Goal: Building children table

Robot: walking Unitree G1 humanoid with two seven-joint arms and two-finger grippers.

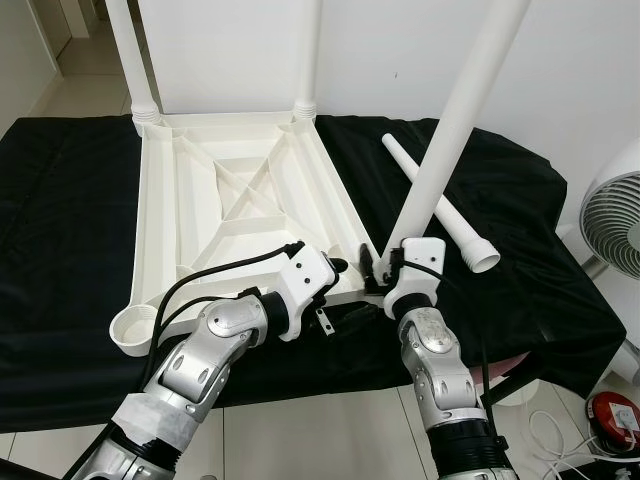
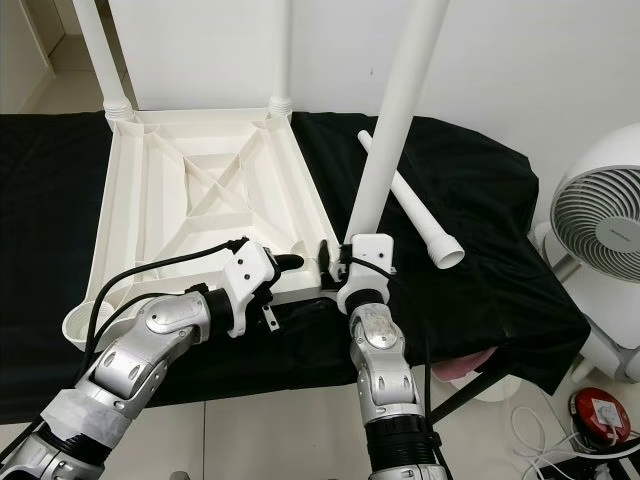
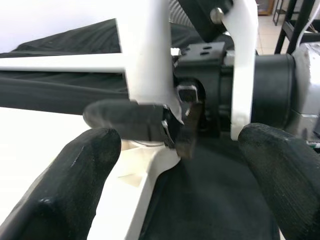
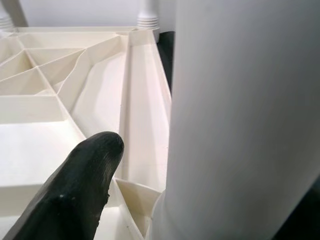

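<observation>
We see a white plastic table top (image 1: 230,200) lying upside down on a black cloth (image 1: 60,230). We will use this table top as our marker for where things are.

Two white legs already stand up from its two far corners, the far left leg (image 1: 128,55) and the far right leg (image 1: 310,50).

At the near right corner, our right gripper (image 1: 378,266) is open around a third white leg (image 1: 455,120). This leg leans up and away to the right, and its bottom end sits at that corner. In the right wrist view, one black finger (image 4: 75,192) is on one side of the leg (image 4: 245,120), with the ribbed underside of the table top (image 4: 75,100) behind it.

Our left gripper (image 1: 343,266) is just beside the same near right corner, close to the right gripper. Its fingers (image 3: 75,180) are spread apart and hold nothing. In the left wrist view it looks between them at the table top's edge and the right gripper's wrist.

The near left corner of the table top has a round socket (image 1: 133,330) with no leg in it.

A fourth leg (image 1: 440,205) lies flat on the black cloth, to the right of the table top, well apart from it.

A white fan (image 1: 612,215) stands on the floor farther to the right, past the cloth.
</observation>
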